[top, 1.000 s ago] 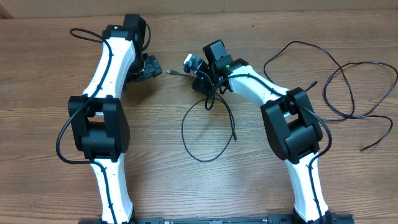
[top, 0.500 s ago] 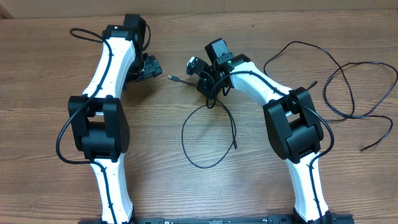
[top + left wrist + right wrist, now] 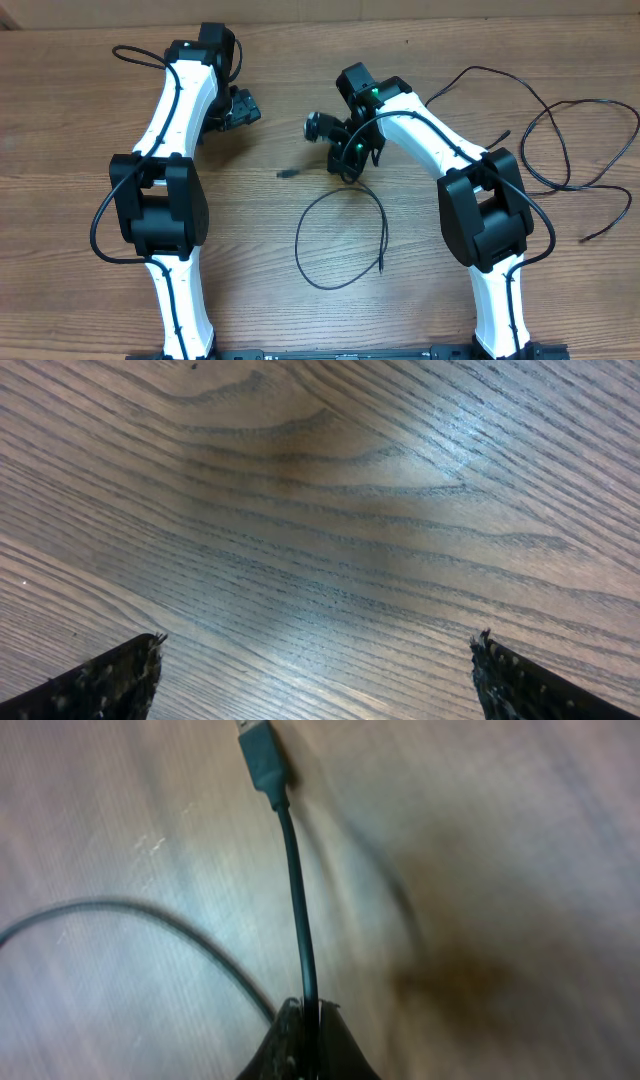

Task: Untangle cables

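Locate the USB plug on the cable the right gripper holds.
Overhead, the USB plug is mid-table, just left of the right gripper, above the loose loop of the cable.

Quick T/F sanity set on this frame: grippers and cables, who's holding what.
1. The right gripper is shut on a cable. True.
2. The left gripper holds a cable too. False: it is open over bare table.
3. A second cable lies loose on the table beyond the right arm. True.
4. The held cable's plug sits in the left gripper. False: it sticks out free ahead of the right gripper.
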Motion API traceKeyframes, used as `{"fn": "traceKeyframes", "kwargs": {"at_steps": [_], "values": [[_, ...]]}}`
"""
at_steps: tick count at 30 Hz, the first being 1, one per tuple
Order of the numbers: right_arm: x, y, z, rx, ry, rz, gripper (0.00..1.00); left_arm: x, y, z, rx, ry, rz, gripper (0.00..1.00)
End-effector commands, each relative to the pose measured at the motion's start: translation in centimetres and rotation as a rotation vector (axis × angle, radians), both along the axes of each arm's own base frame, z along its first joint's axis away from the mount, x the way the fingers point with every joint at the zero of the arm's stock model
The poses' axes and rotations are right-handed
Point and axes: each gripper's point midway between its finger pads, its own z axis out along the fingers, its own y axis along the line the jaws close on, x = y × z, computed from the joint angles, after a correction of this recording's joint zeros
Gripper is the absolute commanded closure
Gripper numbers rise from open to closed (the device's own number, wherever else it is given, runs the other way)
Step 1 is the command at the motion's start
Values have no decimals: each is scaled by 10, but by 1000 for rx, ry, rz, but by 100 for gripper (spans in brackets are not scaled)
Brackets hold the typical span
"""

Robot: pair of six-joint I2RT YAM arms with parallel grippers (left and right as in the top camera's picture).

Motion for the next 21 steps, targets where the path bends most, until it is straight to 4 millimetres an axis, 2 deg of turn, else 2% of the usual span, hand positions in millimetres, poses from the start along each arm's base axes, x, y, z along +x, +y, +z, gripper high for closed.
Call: {"fn": "traceKeyframes", "kwargs": {"at_steps": [1, 9, 15, 21], "values": [[-6, 3, 24, 71, -76, 191, 96, 1, -1, 7, 12, -15, -21, 1], [-26, 12, 45, 286, -29, 319, 96, 1, -1, 7, 12, -15, -21, 0], [-35, -4, 48, 326, -31, 412, 96, 1, -1, 7, 12, -15, -21, 0], [-38, -14, 42, 321, 0, 406, 96, 1, -1, 7, 12, -15, -21, 1]]}}
